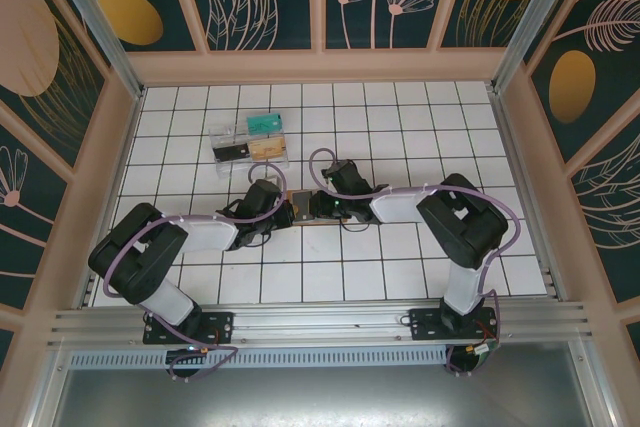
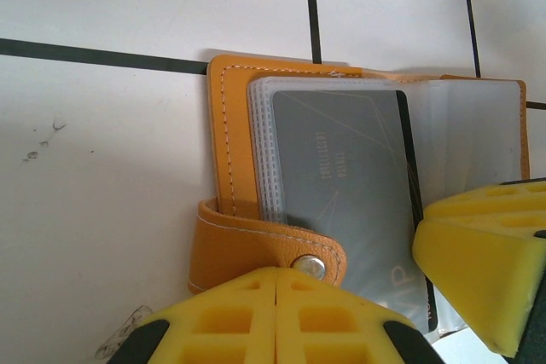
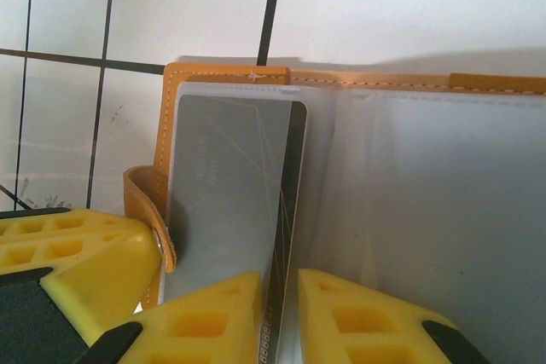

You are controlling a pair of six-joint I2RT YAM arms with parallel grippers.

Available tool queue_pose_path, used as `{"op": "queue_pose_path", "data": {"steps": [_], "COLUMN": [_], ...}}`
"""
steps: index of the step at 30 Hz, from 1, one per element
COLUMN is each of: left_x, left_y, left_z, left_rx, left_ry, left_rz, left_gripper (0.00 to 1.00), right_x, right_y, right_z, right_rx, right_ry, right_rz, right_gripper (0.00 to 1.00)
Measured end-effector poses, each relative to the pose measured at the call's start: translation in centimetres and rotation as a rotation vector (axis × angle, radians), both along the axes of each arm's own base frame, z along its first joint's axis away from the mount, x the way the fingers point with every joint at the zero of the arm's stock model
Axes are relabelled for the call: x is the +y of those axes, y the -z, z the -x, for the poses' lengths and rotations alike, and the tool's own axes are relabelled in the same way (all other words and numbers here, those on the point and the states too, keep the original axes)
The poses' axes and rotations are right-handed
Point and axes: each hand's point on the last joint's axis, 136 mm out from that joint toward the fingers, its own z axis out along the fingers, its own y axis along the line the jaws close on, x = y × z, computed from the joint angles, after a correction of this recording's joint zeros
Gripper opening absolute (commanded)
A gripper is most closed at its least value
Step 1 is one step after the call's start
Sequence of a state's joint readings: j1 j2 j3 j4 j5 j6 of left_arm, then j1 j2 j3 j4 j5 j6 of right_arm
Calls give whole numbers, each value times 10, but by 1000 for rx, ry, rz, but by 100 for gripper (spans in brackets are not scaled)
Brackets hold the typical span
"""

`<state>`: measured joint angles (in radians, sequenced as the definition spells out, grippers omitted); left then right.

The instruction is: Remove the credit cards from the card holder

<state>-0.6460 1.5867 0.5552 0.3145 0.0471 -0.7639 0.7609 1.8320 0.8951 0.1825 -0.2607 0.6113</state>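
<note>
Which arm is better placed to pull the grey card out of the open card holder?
Right. The right gripper straddles the grey card at its edge, fingers slightly apart, while the left gripper is shut at the strap of the card holder, seemingly steadying it.

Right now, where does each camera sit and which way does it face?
Top external: above and behind, facing down at the tiled table; left arm and right arm show.
Left wrist: on that arm, facing down at the open card holder; left tool at bottom.
Right wrist: likewise; right tool straddles the edge of the grey card.
Shared: both wrist views see the card holder and card.
</note>
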Motion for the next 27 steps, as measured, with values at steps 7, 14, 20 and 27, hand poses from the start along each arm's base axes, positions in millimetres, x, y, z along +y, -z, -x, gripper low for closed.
{"op": "queue_pose_path", "data": {"steps": [7, 14, 20, 27], "left_x": [0, 0, 0, 1], "left_y": [0, 1, 1, 2], "left_z": [0, 0, 0, 0], "left_rx": [3, 5, 6, 9], "left_ry": [0, -3, -5, -7], "left_rz": [4, 4, 4, 1], "left_gripper": [8, 8, 7, 6], "right_x": [1, 0, -2, -16], "right_y": [0, 0, -1, -2], "right_z": [1, 0, -1, -2], "right_rx": [9, 26, 26, 28], "right_ry": [-3, 11, 16, 40], "right_rz": [-7, -18, -23, -23], "right_gripper": [10, 0, 0, 0]}}
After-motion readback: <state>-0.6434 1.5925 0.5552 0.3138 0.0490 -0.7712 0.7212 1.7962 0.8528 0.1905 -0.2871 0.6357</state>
